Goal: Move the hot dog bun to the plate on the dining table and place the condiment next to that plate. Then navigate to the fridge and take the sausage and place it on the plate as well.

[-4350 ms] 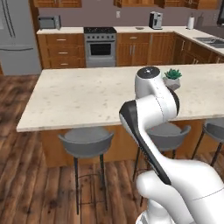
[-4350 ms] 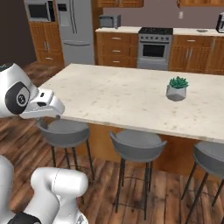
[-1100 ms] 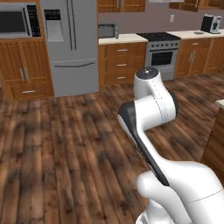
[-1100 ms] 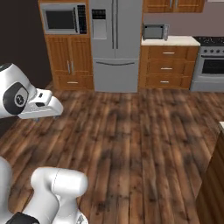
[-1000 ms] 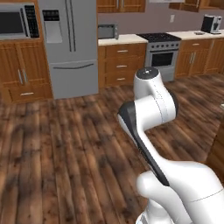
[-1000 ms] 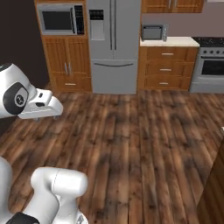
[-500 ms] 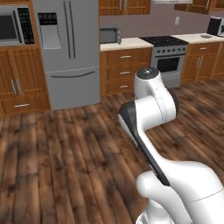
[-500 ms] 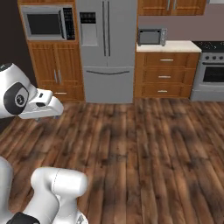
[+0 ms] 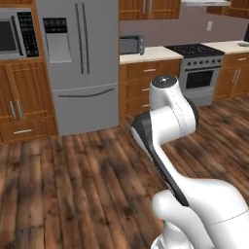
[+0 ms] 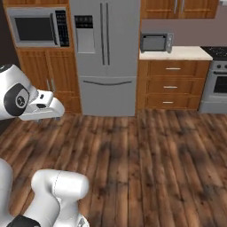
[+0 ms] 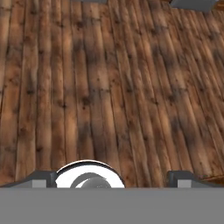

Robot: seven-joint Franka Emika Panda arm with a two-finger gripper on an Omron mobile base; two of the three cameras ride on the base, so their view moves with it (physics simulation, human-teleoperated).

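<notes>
Fridge (image 9: 80, 63) upright, doors apparently closed.

Glossy white rounded arm (image 9: 168, 109); dark joint bands; round grey cap on top.

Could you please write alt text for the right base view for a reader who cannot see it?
A closed stainless-steel fridge stands ahead across a bare wooden floor, with a built-in microwave to its left and a toaster oven on the counter to its right. The white robot arm rises at lower left.
</notes>
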